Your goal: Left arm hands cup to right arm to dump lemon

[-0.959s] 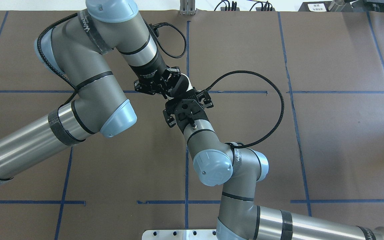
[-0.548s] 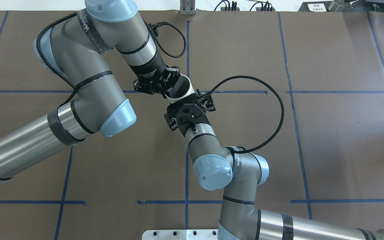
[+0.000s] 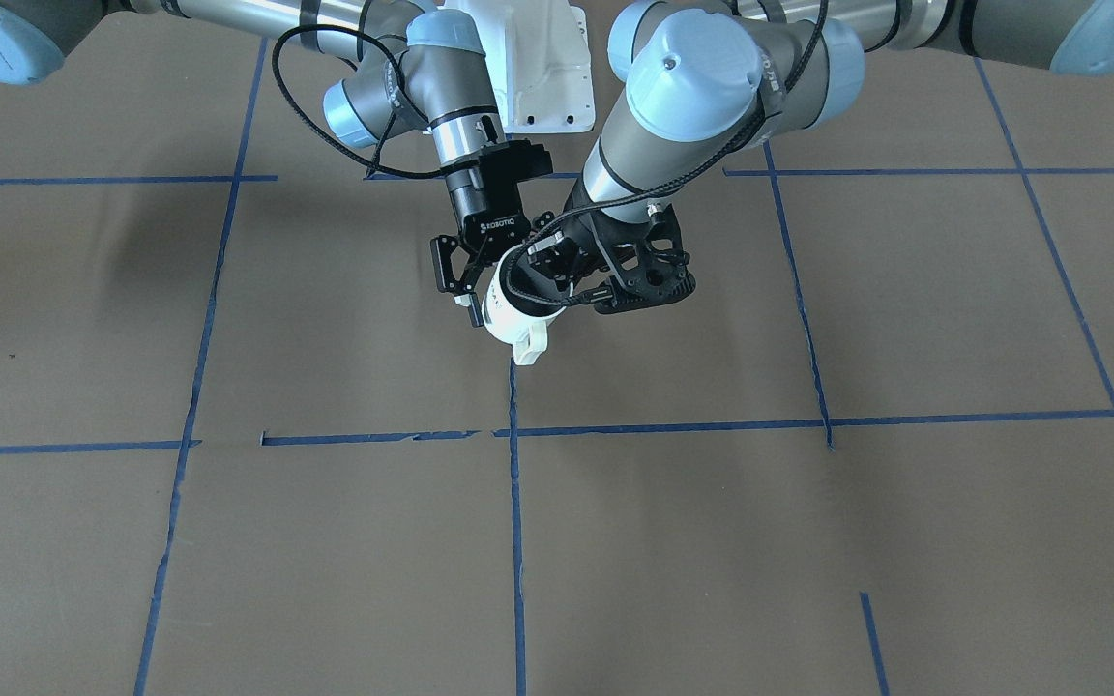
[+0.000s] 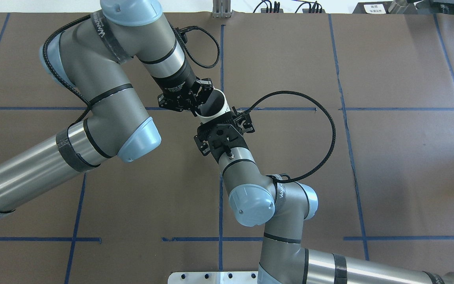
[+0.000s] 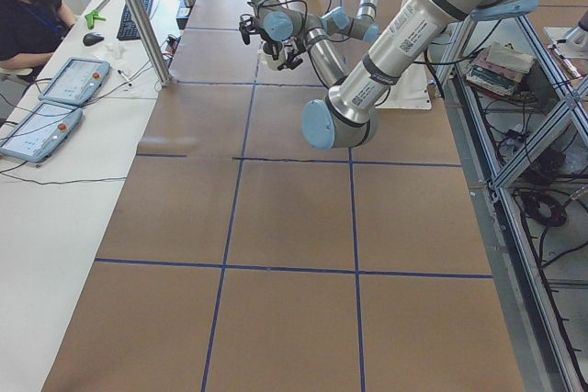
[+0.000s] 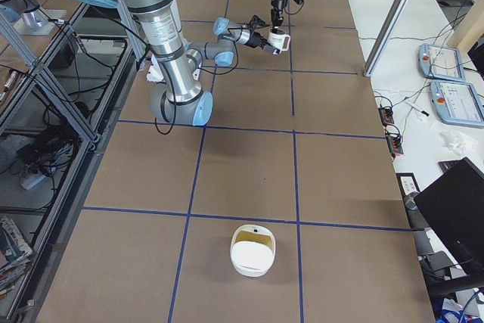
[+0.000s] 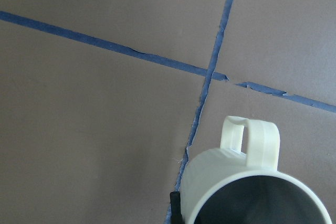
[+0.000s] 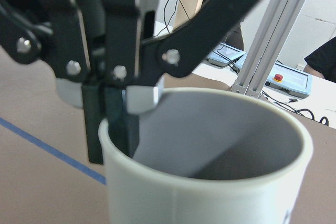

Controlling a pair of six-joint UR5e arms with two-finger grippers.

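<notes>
The white ribbed cup [image 4: 212, 104] hangs above the table's middle, its handle [image 3: 530, 345] pointing away from the robot. My left gripper [image 4: 198, 104] is shut on the cup's rim; in the right wrist view [image 8: 118, 124] one finger is inside the cup [image 8: 210, 192] and one outside. My right gripper [image 4: 222, 120], lettered ROBOTIQ, is open with its jaws spread on both sides of the cup's body; one finger [image 3: 451, 275] shows beside the cup [image 3: 507, 311]. The left wrist view shows the cup [image 7: 236, 182] from above. The lemon is hidden; the inside that shows is grey.
The brown table [image 4: 388, 165] carries blue tape lines. A white bowl [image 6: 252, 250] stands near the table's end on my right. The right arm's thick cable loop [image 4: 329, 118] hangs to the right of the cup. An operator [image 5: 28, 6] sits at a side desk.
My right gripper has drawn back a little toward the robot's base, so more of the cup's mouth shows from overhead. My left gripper and the cup have stayed in place.
</notes>
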